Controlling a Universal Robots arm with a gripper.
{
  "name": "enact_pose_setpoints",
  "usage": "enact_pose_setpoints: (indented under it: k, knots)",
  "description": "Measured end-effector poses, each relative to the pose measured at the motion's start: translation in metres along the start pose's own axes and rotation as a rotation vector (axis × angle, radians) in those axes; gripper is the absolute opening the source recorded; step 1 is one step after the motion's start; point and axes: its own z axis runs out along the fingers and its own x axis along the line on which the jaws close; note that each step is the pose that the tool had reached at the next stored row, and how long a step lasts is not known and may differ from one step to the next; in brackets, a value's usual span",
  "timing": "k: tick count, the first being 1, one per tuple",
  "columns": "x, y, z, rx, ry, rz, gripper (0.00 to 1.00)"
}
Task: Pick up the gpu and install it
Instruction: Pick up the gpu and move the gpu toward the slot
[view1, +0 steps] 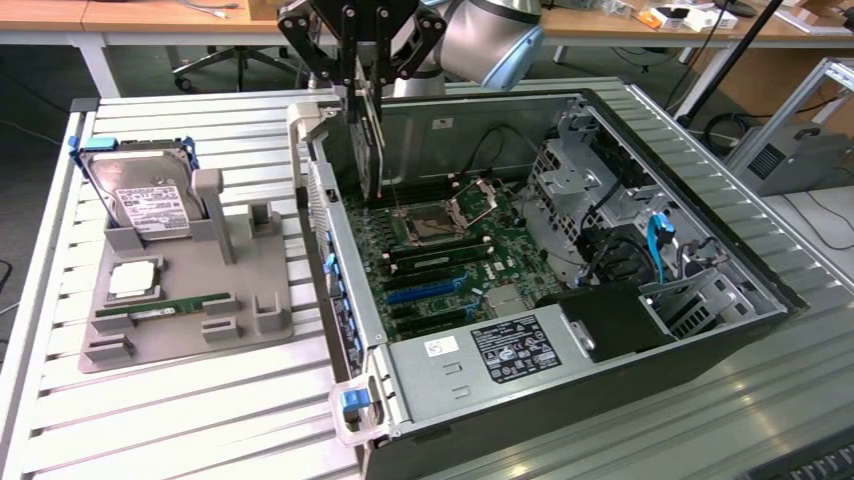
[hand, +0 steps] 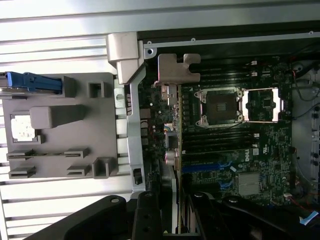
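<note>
Alignment of the held card over the open case

The gripper (view1: 363, 95) is clamped on the upper edge of the gpu (view1: 371, 150). The card hangs edge-down inside the computer case (view1: 441, 130), at about 11 o'clock from the CPU socket (view1: 434, 222) in the exterior view. Judged from this, the step in hand is seating the card.

To do it well:
- Hold the card plumb.
- Bring its contact edge parallel to, and directly over, a blue expansion slot (view1: 427, 290).
- Let the silver bracket (hand: 177, 67) run down the case's rear wall without catching.
- Press only when both ends sit square.

The exterior view gives height: the card's lower edge appears clear of the motherboard (view1: 461, 260). It also takes in the parts fixture (view1: 174, 300) with the hard drive (view1: 150, 205), at 9 o'clock from the case. The wrist view looks along the card edge-on, so it gives the sideways offset from the slots and the bracket's outline.
</note>
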Motion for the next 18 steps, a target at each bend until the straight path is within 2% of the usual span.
enact_pose_setpoints:
  k: [18]
  knots:
    - [-0.0047, 0.0003, 0.0003, -0.0001, 0.0, 0.0, 0.27]
